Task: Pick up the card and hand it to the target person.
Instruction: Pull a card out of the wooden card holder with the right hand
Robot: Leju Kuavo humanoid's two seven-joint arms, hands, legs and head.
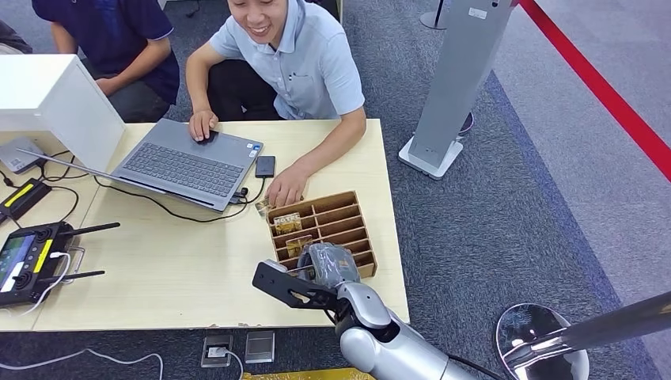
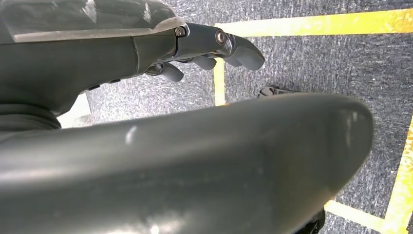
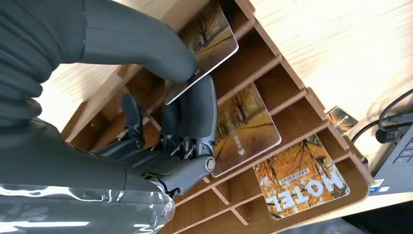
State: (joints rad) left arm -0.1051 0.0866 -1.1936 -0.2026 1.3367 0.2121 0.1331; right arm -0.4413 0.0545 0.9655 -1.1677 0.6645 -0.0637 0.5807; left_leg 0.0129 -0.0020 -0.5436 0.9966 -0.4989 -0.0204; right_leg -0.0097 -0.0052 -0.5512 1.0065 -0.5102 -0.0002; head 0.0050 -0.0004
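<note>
Low center of the head view, we saw the right hand pinching a card over the wooden organizer on the table. The left hand hung empty, fingers loosely apart. Beyond sat a person.

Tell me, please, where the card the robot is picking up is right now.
In the right wrist view, the card is pinched by the right hand, lifted at the wooden organizer on the table's right side, beside two cards lying in its slots.
</note>
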